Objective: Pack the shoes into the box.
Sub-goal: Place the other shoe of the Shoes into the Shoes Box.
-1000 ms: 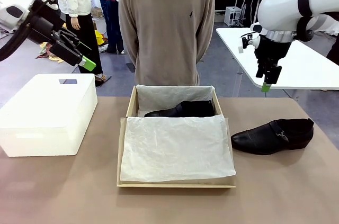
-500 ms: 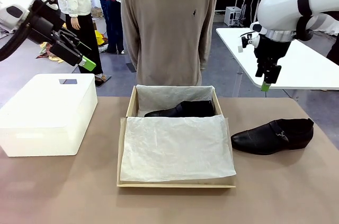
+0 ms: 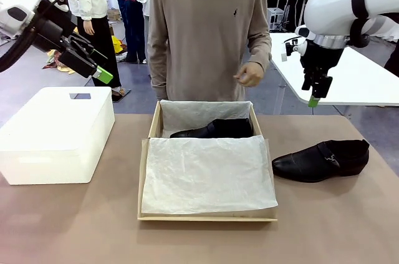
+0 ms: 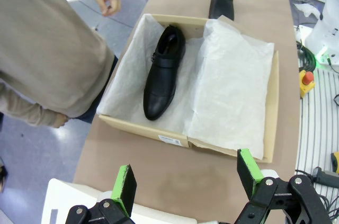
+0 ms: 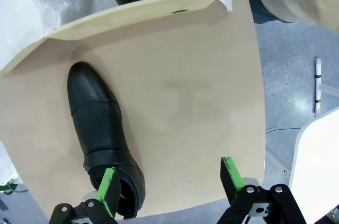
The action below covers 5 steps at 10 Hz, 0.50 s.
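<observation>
- Plainly, 1 shoe is left to pack: the loose shoe [image 3: 321,160] lies on its sole on the table [image 3: 75,226], just right of the box [image 3: 206,216], toe toward it and not touching.
- It looks glossy and probably slick, with a stiff sole and heel under a softer upper. It is likely modest in weight, so 1 gripper should manage.
- The best hold, I judge, is across the waist at the strap or at the heel end, where the sides run nearly parallel. The tapered, shiny toe could slip out of the pads.
- The boxed shoe [image 3: 215,129] lies on its sole along the far wall of the box, leaving the near half free.
- White tissue paper [image 3: 206,176] drapes over that near half. It looks thin and would likely crumple or drag under a shoe.
- The right gripper [image 5: 169,177] hangs well above the table, jaws wide and empty. In its own view the loose shoe's heel end lies by 1 finger.
- The left gripper [image 4: 186,173] is raised over the white bin [image 3: 56,133], well apart from the box, jaws wide and empty.
- The person's hand [image 3: 249,74] is lifted beyond the box's far wall.
</observation>
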Tool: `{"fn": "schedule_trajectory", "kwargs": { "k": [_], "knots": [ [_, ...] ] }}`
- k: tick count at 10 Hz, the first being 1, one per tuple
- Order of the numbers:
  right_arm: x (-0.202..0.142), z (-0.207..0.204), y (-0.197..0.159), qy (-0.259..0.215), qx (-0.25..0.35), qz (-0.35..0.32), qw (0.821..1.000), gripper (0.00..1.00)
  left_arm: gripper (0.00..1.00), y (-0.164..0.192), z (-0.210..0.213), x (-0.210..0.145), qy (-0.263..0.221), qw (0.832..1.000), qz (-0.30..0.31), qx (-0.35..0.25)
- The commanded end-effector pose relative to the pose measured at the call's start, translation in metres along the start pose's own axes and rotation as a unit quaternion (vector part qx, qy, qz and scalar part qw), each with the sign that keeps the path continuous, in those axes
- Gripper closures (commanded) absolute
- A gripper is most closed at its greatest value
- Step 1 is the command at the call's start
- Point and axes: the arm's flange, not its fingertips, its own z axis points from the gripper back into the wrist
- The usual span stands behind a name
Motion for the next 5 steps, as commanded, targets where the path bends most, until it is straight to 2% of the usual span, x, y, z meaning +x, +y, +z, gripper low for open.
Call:
{"fn": "schedule_trajectory", "kwargs": {
  "k": [1,5],
  "knots": [
    [-0.025,0.002,0.014,-0.003,-0.015,0.02,1.0,0.0,0.0,0.001,0.001,-0.001,-0.008,1.0,-0.006,-0.005],
    [-0.068,-0.002,0.03,-0.011,-0.011,0.041,0.999,0.0,0.0,0.001,0.001,-0.001,-0.008,1.0,-0.006,-0.005]
  ]
}}
